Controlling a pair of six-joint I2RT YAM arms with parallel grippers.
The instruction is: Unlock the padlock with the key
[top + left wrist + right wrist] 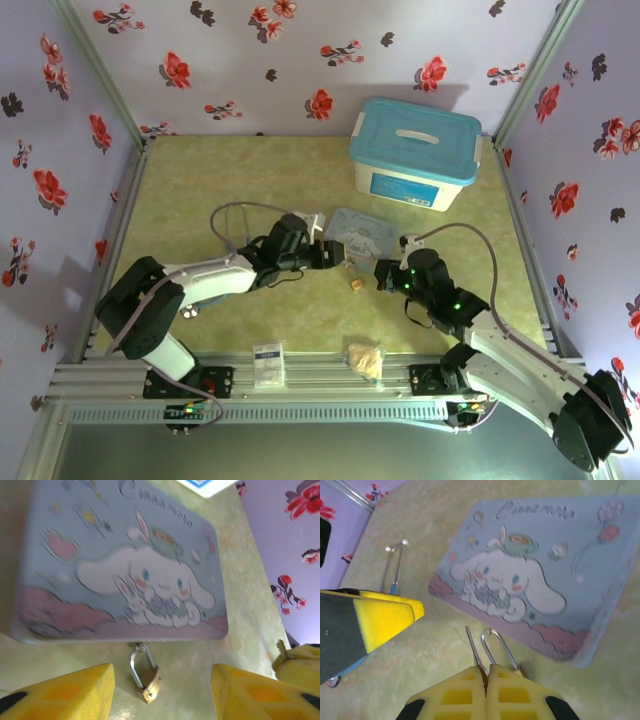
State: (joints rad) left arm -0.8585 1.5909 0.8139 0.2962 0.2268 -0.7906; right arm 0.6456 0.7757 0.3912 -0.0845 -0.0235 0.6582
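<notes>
- Top external: My left gripper (327, 252) and right gripper (384, 272) close in from either side on the padlock (353, 281). It lies on the green table (200, 180) just in front of the pastel tin (362, 230). From up here the lock is a gold fleck, and neither grip can be read at this size.
- Left wrist: My left gripper (162, 690) is partly open and holds nothing, its yellow fingers (70, 692) straddling the padlock (145, 678). This looks like a stance for pinning the body while the key goes in. The lock lies on its side with its shackle pointing at the tin (120, 565). Whether the shackle touches the tin's edge, I cannot tell. Blur hides the keyhole end.
- Right wrist: My right gripper (486, 674) is pressed closed on the key (473, 647), with the thin dark blade poking out past the pads so it can lead into the lock. The padlock (500, 650) shows its silver shackle just beside the blade. Its brass body is mostly hidden behind my finger, so I cannot tell how blade and keyway line up. The tin (535, 575) lies beyond.
</notes>
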